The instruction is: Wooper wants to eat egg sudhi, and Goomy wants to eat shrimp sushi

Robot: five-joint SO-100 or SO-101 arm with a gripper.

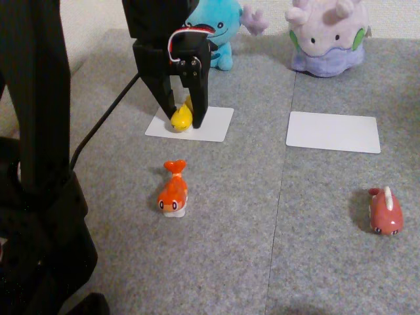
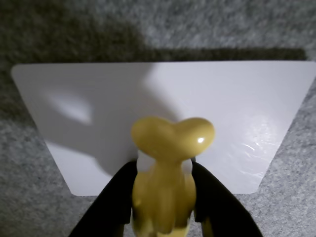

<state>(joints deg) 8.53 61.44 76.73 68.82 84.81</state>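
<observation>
- Gripper: mine, clamped on the egg sushi, one finger on each flank; in the wrist view the yellow forked tail rises just ahead of my fingers.
- Egg sushi, place: in my grasp, low over or touching the white card beneath me. I cannot tell which.
- Wooper: just beyond me, behind that card. Its delivery looks nearly done; I judge that only setting down and letting go remain.
- Shrimp sushi: on the grey mat, short of me toward the camera, untouched and well apart from any card.
- Goomy: beyond me and off to the right in the other view, with a second card bare before it. This half of the job is not begun.
- Dark red fish: far to the right, near the camera, no part of either order.
</observation>
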